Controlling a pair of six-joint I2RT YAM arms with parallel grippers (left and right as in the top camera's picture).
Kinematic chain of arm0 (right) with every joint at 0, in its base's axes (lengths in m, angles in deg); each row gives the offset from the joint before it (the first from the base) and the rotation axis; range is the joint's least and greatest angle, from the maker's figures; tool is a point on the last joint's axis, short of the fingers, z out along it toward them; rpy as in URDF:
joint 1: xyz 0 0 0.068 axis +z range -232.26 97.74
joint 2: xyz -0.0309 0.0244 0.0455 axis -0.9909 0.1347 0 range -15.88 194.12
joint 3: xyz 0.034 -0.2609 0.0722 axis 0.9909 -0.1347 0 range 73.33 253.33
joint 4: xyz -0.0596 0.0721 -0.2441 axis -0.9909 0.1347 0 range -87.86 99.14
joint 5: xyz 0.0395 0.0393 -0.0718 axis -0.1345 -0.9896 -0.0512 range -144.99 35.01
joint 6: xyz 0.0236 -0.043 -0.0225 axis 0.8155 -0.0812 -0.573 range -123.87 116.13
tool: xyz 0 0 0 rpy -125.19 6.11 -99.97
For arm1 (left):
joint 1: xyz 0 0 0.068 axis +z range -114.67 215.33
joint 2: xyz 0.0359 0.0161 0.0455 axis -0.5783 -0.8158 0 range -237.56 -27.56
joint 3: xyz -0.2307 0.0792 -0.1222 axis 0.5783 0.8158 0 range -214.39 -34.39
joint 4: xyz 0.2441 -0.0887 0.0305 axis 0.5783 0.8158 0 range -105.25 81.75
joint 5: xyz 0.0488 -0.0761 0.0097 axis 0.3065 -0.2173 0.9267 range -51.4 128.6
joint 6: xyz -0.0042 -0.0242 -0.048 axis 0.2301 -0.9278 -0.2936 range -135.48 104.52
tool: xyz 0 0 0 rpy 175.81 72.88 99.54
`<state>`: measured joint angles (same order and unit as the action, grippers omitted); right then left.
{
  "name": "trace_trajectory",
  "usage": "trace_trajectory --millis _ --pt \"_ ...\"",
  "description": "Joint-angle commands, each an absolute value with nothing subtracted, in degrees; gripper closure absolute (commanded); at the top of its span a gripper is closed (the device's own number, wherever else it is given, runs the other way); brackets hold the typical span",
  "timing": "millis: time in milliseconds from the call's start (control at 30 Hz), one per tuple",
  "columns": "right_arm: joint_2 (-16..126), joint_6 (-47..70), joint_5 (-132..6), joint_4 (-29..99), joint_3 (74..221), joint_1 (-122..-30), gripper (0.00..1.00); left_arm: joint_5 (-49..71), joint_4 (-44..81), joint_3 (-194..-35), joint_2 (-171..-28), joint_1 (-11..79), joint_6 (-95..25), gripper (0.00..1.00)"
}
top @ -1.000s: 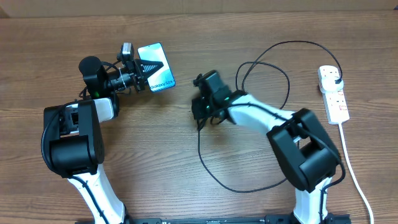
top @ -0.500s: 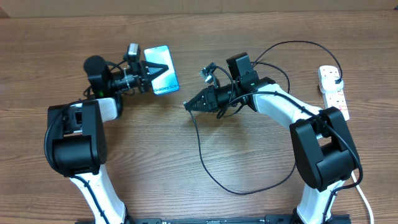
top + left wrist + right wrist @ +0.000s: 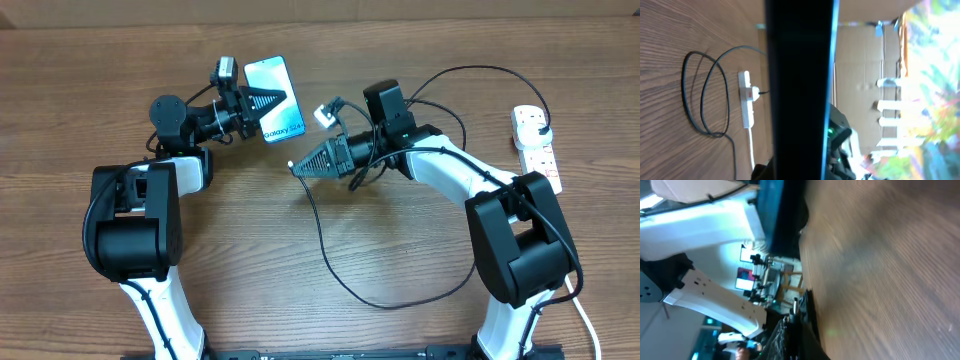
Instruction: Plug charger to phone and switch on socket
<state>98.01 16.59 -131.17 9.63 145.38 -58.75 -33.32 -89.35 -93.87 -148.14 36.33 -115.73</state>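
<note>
My left gripper is shut on the phone and holds it off the table, its lit screen facing up. In the left wrist view the phone's dark edge fills the middle. My right gripper points left at the phone and is shut on the connector end of the charger, a little right of and below the phone. The black cable loops back over the table to its plug in the socket, a white power strip at the far right. The right wrist view is blurred; the connector tip pokes out between the fingers.
The cable lies in wide loops between my right arm and the power strip, also in the left wrist view beside the strip. The strip's thick white cord runs down the right edge. Cardboard stands behind the table.
My left gripper has carried the phone up and to the right. My right gripper swung round to point left with the cable end, then crept closer to the phone.
</note>
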Motion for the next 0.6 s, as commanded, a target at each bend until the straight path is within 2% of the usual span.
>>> trace_trajectory --millis 0,167,567 --pt "96.30 23.52 -130.80 4.56 146.67 -58.77 0.96 -31.27 -89.15 -94.15 -147.90 36.46 -119.91 0.95" --pt "96.32 29.51 -127.92 -3.38 146.67 -58.71 0.96 -29.54 -89.13 -94.15 -147.90 36.41 -121.37 0.95" --pt "96.32 33.16 -124.51 -5.32 146.67 -58.73 0.96 -28.34 -85.94 -94.15 -147.90 36.50 -120.08 0.96"
